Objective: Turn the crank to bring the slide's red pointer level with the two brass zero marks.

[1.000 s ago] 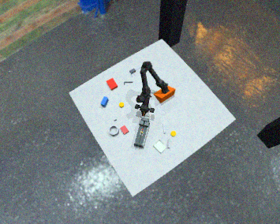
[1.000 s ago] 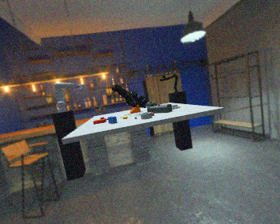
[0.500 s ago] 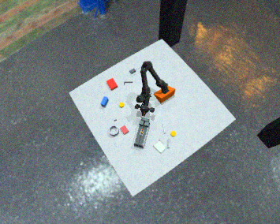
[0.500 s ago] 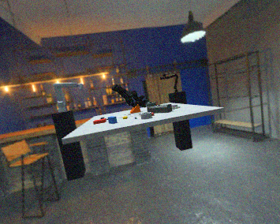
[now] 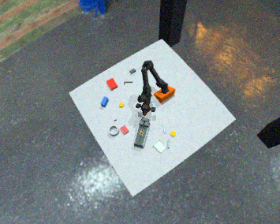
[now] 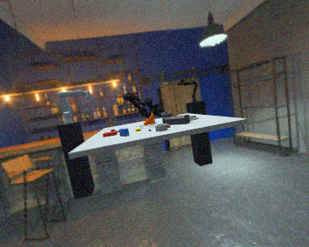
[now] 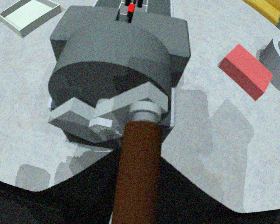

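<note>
The grey machine [image 5: 140, 138] [image 6: 174, 120] lies on the table, with its rounded crank housing [image 7: 116, 47] at the end nearest the arm. A pale grey crank arm [image 7: 71, 111] crosses the housing's face and carries a brown handle [image 7: 137, 187]. My gripper [image 7: 136, 159] [image 5: 145, 113] is shut on the brown handle, one black finger on each side. The slide's red pointer [image 7: 131, 8] shows at the top edge of the wrist view. The brass zero marks cannot be made out, so the pointer's level against them cannot be told.
A small red block [image 5: 125, 129] [image 7: 246, 70] and a grey ring [image 5: 113, 130] [image 7: 277, 65] lie on one side of the machine. A pale tray [image 5: 159, 146] [image 7: 31, 16] and a yellow disc [image 5: 173, 133] lie on the other. An orange object [image 5: 165, 95] [image 6: 150, 119] stands by the arm's base.
</note>
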You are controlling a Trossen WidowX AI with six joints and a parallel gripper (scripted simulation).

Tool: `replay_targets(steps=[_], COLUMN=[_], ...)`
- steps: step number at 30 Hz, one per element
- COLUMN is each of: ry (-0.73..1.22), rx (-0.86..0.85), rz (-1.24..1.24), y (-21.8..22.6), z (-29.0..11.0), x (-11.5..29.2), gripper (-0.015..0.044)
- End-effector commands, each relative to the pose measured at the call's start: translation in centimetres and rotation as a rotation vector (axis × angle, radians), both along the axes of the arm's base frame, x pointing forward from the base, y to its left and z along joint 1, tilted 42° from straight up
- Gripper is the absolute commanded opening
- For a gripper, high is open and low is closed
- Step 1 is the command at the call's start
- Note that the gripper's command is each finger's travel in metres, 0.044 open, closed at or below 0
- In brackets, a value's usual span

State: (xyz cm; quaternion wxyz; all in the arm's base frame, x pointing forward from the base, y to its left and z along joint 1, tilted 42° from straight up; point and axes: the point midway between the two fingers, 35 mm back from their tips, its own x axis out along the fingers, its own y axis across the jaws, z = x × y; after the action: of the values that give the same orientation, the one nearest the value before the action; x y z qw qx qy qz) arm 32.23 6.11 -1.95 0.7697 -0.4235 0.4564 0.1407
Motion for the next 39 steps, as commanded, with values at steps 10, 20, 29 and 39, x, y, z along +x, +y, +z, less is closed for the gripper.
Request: replay_targets(steps=[10, 20, 29, 39], ry=[0.001, 0.001, 0.001, 0.001], rx=[0.009, 0.01, 0.01, 0.01], rz=[0.007, 0.007, 0.007, 0.007], y=[1.7, 2.1, 2.3, 2.3], z=[-0.2, -0.6, -0.9, -1.2], x=[-1.0, -1.5, -1.7, -1.9], gripper=[0.0, 0.0, 0.0, 0.0])
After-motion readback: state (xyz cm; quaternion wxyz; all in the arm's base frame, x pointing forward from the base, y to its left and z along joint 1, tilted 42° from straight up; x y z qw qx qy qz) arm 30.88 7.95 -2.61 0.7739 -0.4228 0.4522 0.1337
